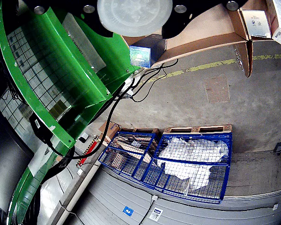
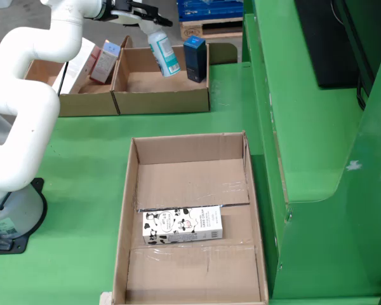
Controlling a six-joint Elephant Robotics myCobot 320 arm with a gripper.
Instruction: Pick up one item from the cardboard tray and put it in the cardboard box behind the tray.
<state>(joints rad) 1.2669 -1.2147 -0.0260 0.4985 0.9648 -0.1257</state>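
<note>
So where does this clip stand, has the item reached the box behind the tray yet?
Nearly. The pick looks done: the gripper carries a white bottle, tilted, over the rear cardboard box, where a dark blue carton already stands. Whether the bottle touches the box floor is unclear. Release remains. A cow-print carton lies in the cardboard tray.

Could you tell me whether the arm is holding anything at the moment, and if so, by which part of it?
Yes: the end effector holds a white bottle with a teal label by its top end, tilted above the far cardboard box.
</note>
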